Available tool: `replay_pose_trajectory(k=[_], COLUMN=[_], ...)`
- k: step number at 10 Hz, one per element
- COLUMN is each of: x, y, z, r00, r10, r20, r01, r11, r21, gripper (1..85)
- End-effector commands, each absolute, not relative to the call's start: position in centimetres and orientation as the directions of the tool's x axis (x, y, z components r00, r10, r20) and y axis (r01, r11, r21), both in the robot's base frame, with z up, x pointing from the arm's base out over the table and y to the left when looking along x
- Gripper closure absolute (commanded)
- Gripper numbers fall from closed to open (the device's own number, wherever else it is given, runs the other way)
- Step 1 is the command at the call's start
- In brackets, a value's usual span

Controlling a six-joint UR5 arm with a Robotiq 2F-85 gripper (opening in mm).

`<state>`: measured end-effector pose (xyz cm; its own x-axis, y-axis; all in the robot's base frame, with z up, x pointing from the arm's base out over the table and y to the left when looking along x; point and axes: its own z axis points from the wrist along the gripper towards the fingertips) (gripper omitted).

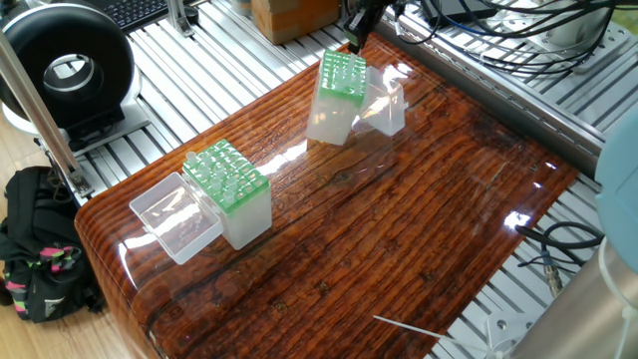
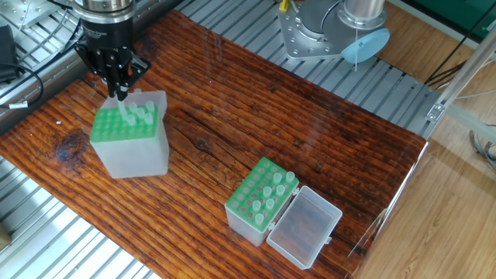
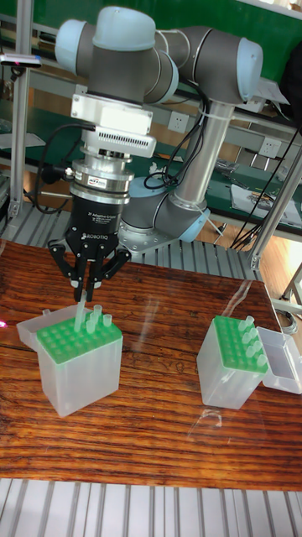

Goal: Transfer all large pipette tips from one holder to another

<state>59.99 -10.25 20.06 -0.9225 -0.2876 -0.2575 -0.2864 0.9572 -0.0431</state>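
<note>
I see the gripper (image 3: 84, 295) at the upper left of the other fixed view, its fingers pinched on one large pipette tip (image 3: 80, 317) standing in the green-topped holder (image 2: 128, 142) below it. That holder sits tilted on the desk (image 2: 310, 147), a few more tips upright in its grid. A second holder (image 2: 260, 201) with more tips stands well apart at lower centre, its clear lid (image 2: 304, 225) open beside it.

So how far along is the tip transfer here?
Partway: several tips stand in the far holder, a few in the tilted holder under the arm. In hand: the gripper is shut on one large pipette tip there. Left: the rest; which way they go isn't shown.
</note>
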Motion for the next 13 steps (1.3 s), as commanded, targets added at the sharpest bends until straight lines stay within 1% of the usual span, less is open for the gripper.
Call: replay_pose_trajectory(k=[1,8,11,13], x=[59.9,57.3,57.2,57.4], y=[-10.4,-11.0,-10.5,-10.6], z=[20.2,19.6,19.6,19.6], r00=[-0.921,-0.941,-0.939,-0.935], r10=[-0.298,-0.304,-0.307,-0.316], r20=[-0.253,-0.151,-0.153,-0.159], r01=[-0.296,-0.302,-0.308,-0.316], r11=[0.954,0.953,0.951,0.948], r21=[-0.047,-0.038,-0.022,-0.029], gripper=[84.7,84.7,84.7,84.7])
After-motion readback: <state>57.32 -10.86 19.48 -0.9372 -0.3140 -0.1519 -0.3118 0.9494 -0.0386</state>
